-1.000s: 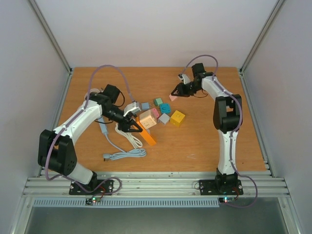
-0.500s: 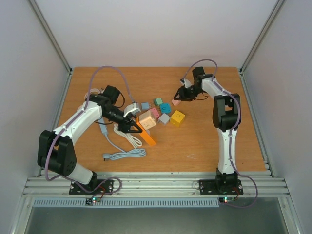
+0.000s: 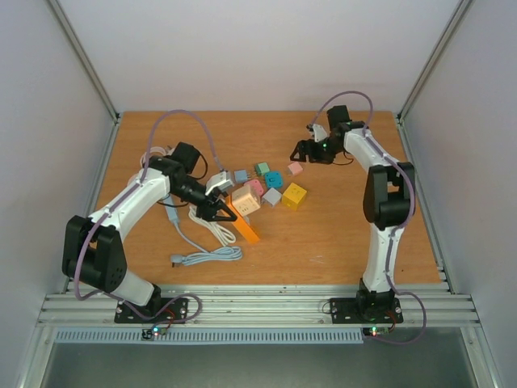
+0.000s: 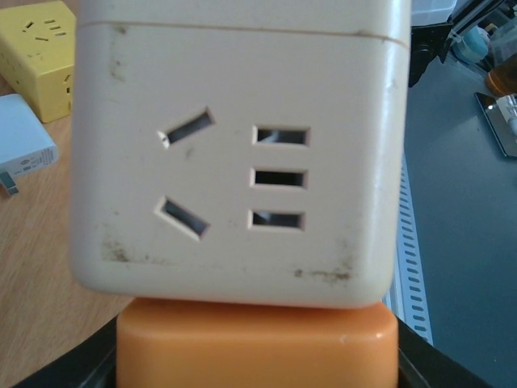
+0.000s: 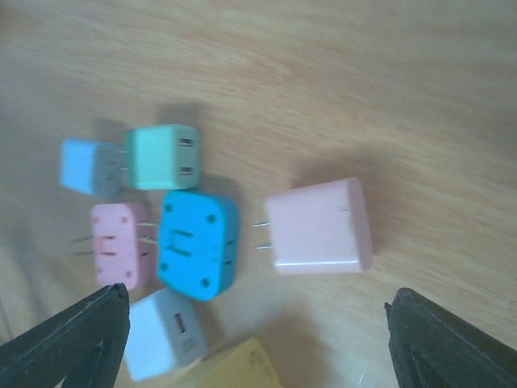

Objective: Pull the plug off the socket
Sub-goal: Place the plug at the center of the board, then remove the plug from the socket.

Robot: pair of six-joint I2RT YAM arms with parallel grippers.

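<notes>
Your right gripper (image 5: 258, 311) stands wide open and holds nothing. The pink plug (image 5: 319, 226) lies flat on the table (image 5: 420, 97) just ahead of the jaws, between the two fingers and touching neither. Only the right wrist view shows its bare prongs, which point toward the teal cube (image 5: 198, 242) on the left-finger side. A green adapter (image 5: 161, 156) lies farther ahead.

The overhead view shows the beige socket cube (image 3: 245, 200) well apart from the plug, over at your left gripper (image 3: 224, 213). The left wrist view adds that the cube's slotted face, its slots unfilled, fills the frame directly ahead of the left jaws. Those jaws are partly closed on the orange block (image 4: 257, 343) beneath the cube.
</notes>
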